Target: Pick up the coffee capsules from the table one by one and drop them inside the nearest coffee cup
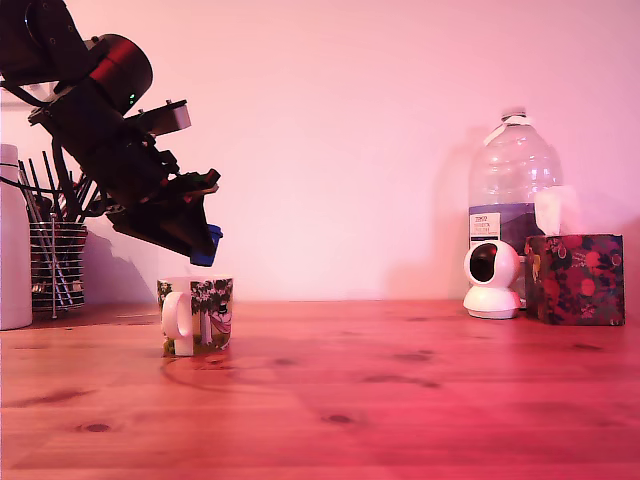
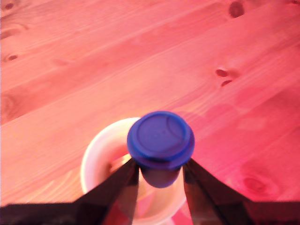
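My gripper [image 1: 205,245] hangs tilted just above the coffee cup [image 1: 196,315], a short white mug with a green leafy print standing on the wooden table [image 1: 400,390]. It is shut on a dark-blue coffee capsule [image 1: 208,247]. From the wrist, the capsule [image 2: 161,140] sits between the two dark fingers [image 2: 119,187] with its round lid facing the camera. The white rim of the cup [image 2: 96,159] lies directly below it. No other capsule shows on the table.
At the exterior view's left stand a tall white cylinder [image 1: 14,240] and a wire-mesh utensil holder [image 1: 57,265]. At its right are a large water bottle [image 1: 512,190], a small white camera [image 1: 492,280] and a floral tissue box [image 1: 575,278].
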Controlling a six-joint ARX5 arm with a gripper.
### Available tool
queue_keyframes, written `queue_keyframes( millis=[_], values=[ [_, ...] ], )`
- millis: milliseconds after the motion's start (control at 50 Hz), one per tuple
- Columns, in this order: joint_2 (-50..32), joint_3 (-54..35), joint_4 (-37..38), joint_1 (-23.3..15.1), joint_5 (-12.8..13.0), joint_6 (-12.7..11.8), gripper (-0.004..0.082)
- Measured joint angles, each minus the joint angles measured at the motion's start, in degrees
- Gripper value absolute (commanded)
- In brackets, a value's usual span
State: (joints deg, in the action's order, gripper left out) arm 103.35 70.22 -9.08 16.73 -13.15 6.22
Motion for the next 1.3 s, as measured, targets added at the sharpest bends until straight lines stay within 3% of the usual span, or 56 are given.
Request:
queue_keyframes(
  millis=[140,200,320,360,560,620,720,940,1300],
  values=[
    [0.0,0.0,-0.17,0.0,0.15,0.0,0.0212],
    [0.0,0.0,-0.33,0.0,0.2,0.0,0.025],
    [0.0,0.0,-0.61,0.0,0.24,0.0,0.0554],
    [0.0,0.0,-0.81,0.0,0.5,0.0,0.0612],
    [0.0,0.0,-1.7,0.0,1.22,0.0,0.0619],
    [-0.02,0.0,-1.92,0.0,1.22,0.0,0.0591],
    [-0.04,0.0,-3.13,0.0,1.2,0.02,0.0462],
    [-2.49,0.0,-7.04,-0.02,1.33,0.02,-0.0032],
    [-11.02,-0.57,-8.41,-0.81,1.22,-0.07,-0.0017]
  ],
)
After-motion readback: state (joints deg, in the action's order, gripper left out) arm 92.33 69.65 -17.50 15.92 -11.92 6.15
